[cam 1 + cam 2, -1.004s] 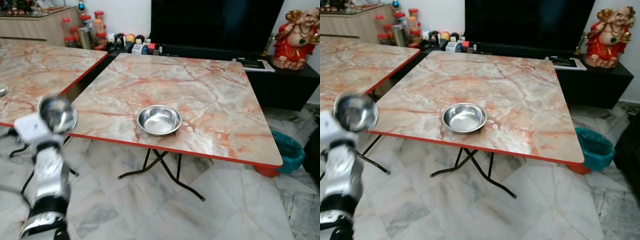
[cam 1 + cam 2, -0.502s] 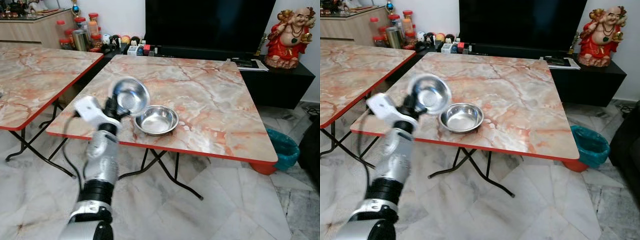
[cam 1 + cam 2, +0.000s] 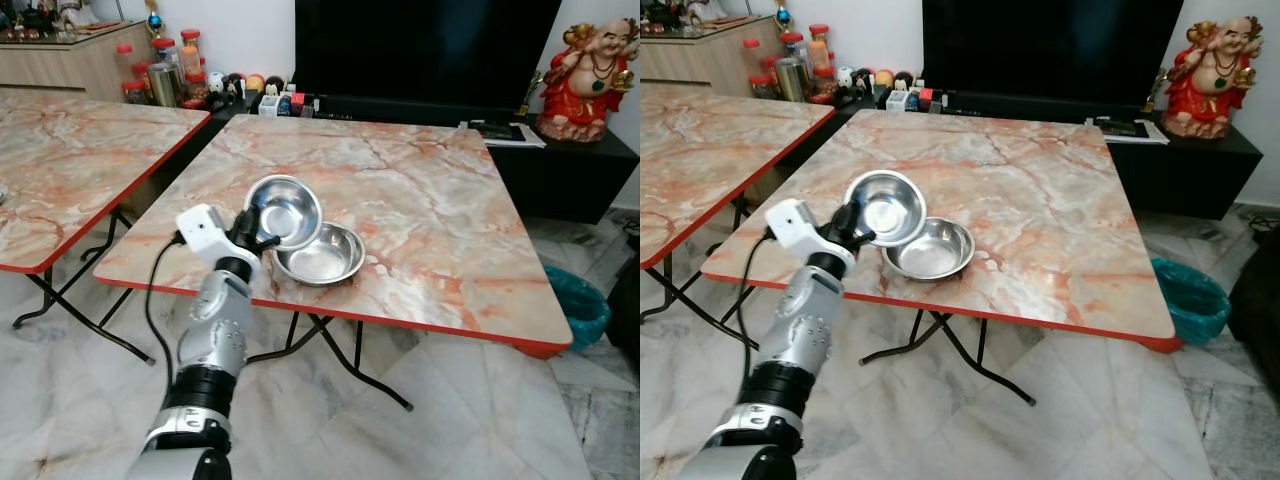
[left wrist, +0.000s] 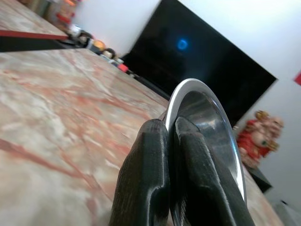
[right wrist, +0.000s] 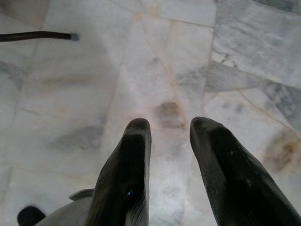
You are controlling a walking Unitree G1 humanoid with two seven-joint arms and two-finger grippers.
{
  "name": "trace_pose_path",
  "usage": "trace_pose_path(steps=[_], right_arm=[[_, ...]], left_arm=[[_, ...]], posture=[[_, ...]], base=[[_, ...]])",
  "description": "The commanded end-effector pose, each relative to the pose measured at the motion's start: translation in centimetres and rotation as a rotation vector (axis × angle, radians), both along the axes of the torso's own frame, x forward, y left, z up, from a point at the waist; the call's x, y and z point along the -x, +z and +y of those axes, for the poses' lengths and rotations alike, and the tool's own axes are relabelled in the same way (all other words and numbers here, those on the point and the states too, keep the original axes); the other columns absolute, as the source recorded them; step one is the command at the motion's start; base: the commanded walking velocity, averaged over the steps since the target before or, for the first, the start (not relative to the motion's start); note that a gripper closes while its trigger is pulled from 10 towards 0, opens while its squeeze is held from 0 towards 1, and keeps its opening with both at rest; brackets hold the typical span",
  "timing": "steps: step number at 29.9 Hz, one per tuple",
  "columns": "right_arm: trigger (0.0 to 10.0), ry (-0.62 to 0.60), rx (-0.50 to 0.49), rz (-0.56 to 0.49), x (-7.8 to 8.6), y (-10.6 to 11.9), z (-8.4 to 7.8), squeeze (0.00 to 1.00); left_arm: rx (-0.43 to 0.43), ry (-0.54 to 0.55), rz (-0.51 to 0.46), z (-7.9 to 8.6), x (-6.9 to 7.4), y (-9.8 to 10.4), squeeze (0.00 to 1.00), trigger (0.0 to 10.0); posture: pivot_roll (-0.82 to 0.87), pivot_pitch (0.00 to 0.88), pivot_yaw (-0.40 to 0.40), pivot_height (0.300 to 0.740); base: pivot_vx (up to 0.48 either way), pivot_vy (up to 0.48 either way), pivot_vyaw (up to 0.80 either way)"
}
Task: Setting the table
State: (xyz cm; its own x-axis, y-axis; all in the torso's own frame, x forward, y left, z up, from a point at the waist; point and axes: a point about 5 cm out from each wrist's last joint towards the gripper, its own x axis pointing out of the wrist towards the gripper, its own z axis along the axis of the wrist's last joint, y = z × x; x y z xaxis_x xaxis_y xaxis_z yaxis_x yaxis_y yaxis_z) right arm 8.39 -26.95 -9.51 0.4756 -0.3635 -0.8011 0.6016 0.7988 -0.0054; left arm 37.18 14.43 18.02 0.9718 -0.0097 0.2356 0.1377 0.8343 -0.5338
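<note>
Steel hangs clear of steel at the near edge of the marble table (image 3: 430,210), where we hold one bowl (image 3: 285,211) tilted on its side above the rim of a second bowl (image 3: 322,254) that already sits flat on the top. Our left gripper (image 3: 254,231) has its jaws clamped on the rim of the held bowl, one finger inside and one outside; the left wrist view shows both black fingertips (image 4: 155,155) pinched tight against the bright rim (image 4: 188,89). From the jaws, the seated bowl lies just beyond and below, on the side toward the middle of the table, and the held bowl's lower edge looks to overlap it, though the two do not touch.

Our right gripper (image 5: 169,141) hangs idle with its jaws apart, pointing at the pale tiled floor (image 5: 94,70).

As for progress, we judge the setting barely begun: one bowl is placed, one is in hand and not yet set down, and the rest of the tabletop is bare. A second marble table (image 3: 70,150) stands off to the outer side of the left jaws. What remains, as far as we can see, is to lower this bowl to a spot of its own, then release it. Further places would still need laying.
</note>
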Motion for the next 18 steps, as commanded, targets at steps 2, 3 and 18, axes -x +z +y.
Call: trace_pose_path(steps=[2, 3, 18], right_arm=[[10.0, -0.008, 0.009, -0.004, 0.12, 0.08, -0.23, 0.00], [10.0, -0.009, 0.008, -0.003, 0.13, 0.07, -0.24, 0.00], [10.0, -0.008, 0.014, 0.000, 0.13, 0.11, -0.34, 0.00]], left_arm=[[0.012, -0.024, -0.039, -0.62, -0.13, 1.25, 0.00, 10.0], [0.013, -0.025, -0.040, -0.65, -0.12, 1.26, 0.00, 10.0], [0.020, -0.066, -0.036, -1.40, -0.07, 1.36, 0.00, 10.0]], posture=[[0.01, 0.023, -0.024, 0.740], [0.01, 0.023, -0.024, 0.740], [0.00, 0.025, -0.026, 0.740]], base=[[0.386, 0.000, 0.00], [0.390, 0.000, 0.00], [0.346, 0.000, -0.12]])
